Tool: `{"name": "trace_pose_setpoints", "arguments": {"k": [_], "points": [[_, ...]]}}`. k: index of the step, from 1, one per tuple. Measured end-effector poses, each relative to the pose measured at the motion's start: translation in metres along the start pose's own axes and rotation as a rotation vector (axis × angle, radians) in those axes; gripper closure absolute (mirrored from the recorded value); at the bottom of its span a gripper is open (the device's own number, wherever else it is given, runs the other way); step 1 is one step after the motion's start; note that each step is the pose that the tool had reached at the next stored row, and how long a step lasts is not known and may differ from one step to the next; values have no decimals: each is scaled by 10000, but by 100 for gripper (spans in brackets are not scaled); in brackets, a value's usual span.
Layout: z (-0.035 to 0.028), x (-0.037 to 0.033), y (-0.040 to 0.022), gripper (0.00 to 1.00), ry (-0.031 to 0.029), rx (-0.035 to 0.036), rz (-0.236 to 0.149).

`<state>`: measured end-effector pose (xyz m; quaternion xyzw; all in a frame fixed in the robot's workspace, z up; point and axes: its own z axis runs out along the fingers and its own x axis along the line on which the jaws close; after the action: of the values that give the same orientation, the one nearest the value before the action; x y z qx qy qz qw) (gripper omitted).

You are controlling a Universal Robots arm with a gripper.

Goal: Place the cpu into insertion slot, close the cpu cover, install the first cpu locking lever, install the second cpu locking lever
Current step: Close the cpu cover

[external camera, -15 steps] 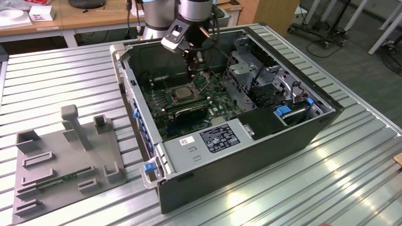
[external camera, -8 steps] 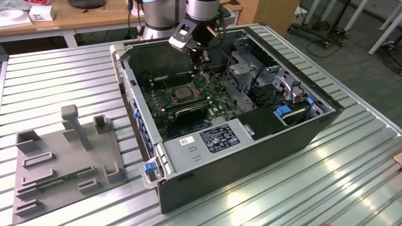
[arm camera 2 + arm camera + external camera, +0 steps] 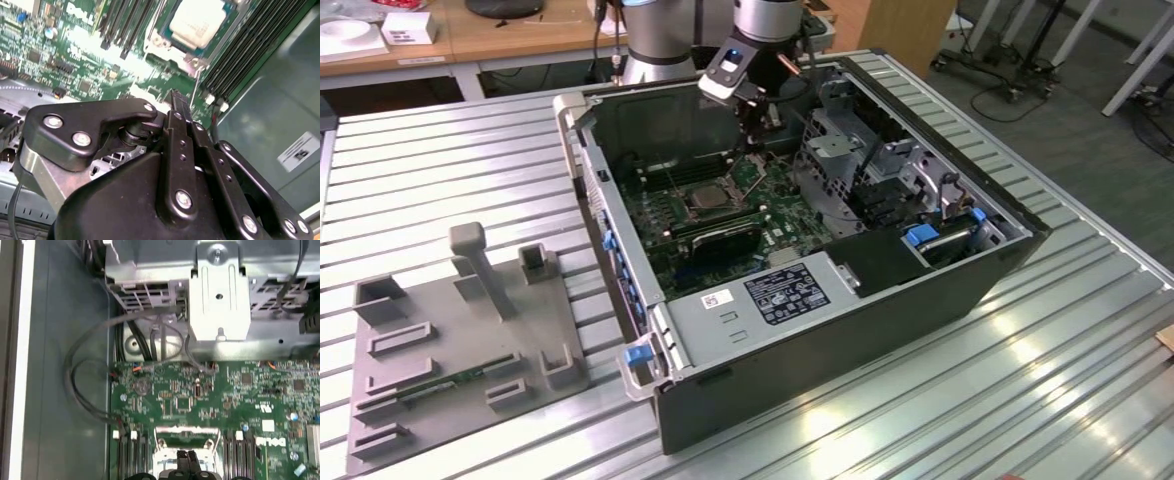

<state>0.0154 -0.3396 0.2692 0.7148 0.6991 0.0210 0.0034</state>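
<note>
Exterior view: we see the arm reaching into the open computer case (image 3: 881, 300), which stands on the ribbed table (image 3: 454, 150).
Gripper: in the second wrist view the gripper (image 3: 176, 97) has its fingers pressed together. Nothing shows between them, and the tips hang just beside the socket's edge.
Cpu: the cpu (image 3: 196, 22) lies flat in the insertion slot (image 3: 678, 198), silver top showing.
Cover: the cpu cover (image 3: 190, 61) looks still raised off the chip, though we cannot be certain.
Lever: a thin wire lever (image 3: 196, 87) stands near the fingertips; we judge it is not latched.
Step in hand: closing the cpu cover, in our judgement.
Next move calls for: a steady push on the raised cpu cover, down over the chip, keeping off the memory slots (image 3: 250, 50) alongside.
</note>
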Motion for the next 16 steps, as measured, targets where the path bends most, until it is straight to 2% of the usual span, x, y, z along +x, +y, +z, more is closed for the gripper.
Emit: {"name": "trace_pose_setpoints", "arguments": {"k": [4, 16], "points": [[4, 2, 97, 89, -1, 0, -1], [21, 8, 329, 89, -1, 0, 0]]}}
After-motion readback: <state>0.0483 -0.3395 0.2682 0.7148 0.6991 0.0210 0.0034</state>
